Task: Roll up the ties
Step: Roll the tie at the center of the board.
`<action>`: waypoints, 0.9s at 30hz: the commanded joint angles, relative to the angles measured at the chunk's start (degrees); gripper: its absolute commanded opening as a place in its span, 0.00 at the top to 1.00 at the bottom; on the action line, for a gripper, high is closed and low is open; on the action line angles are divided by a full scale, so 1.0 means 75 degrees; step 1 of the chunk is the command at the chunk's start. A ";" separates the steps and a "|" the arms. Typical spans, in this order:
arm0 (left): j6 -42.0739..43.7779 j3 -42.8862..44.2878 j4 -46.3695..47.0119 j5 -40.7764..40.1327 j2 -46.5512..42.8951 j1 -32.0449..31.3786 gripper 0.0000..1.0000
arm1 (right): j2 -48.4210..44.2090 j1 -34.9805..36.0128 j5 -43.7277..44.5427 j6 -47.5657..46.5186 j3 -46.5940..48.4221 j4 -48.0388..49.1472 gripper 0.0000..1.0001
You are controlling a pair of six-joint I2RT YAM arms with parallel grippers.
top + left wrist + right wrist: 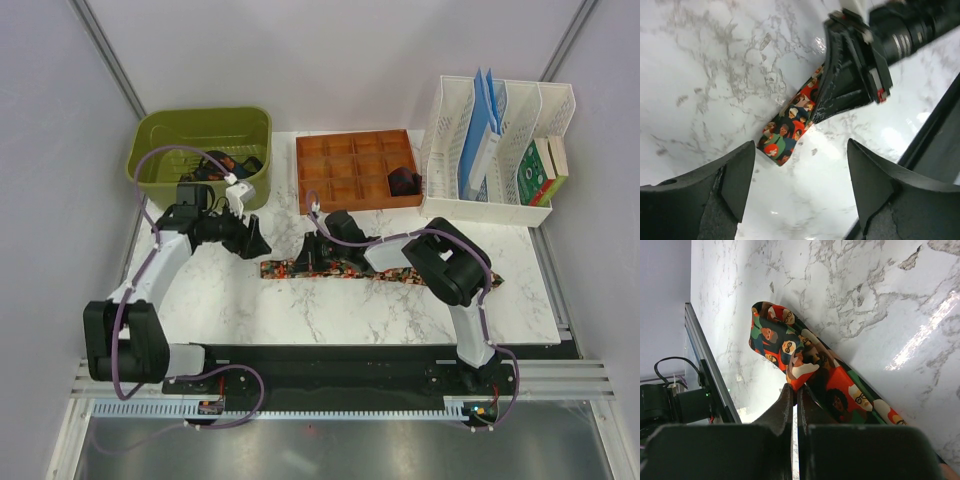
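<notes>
At the bottom of the top view, a black base plate (330, 362) carries both your arms. Glossy purple cables (122, 330) loop along the left one. Above it spreads the table (330, 312), a smooth white marble-look slab with grey veins that glares in both wrist views.

The patterned tie (345, 272) lies across the middle of the frame. It is a long, narrow fabric strip printed with small cartoon faces in red, green and orange on black. Your right arm hides its right-of-centre stretch. Your right claw (795, 390) is closed, its thin dark jaws pinching the tie's edge near the left end, where the cloth lifts into a soft fold. Your left claw (800, 146) stands wide apart and holds nothing. Its matte black, wedge-shaped fingers (735, 172) fill the lower corners of its view, and the tie's blunt end lies on the marble just beyond them.

Further up at centre sits a wooden tray (340, 208) of square compartments. One on the right holds a dark roll (403, 182), its pattern too small to read. At upper left, an olive plastic bin (200, 122) holds dark ties (222, 165) in a tangle you cannot count. At upper right, a white slotted file rack (450, 140) holds blue folders (485, 120) and a green and red box (540, 172).
</notes>
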 commanded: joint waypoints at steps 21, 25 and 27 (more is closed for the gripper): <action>0.8610 -0.0801 0.0367 -0.0331 0.1410 -0.1275 0.06 | -0.0146 0.0012 -0.0125 0.0135 -0.0060 0.0434 1.00; 0.8644 -0.0567 0.0309 -0.0659 0.1797 -0.1392 0.16 | -0.0157 0.0012 -0.0172 0.0170 -0.0072 0.0481 1.00; 0.8831 -0.0602 0.0308 -0.0811 0.1856 -0.1508 0.17 | -0.0169 0.0000 -0.0184 0.0193 -0.0072 0.0504 1.00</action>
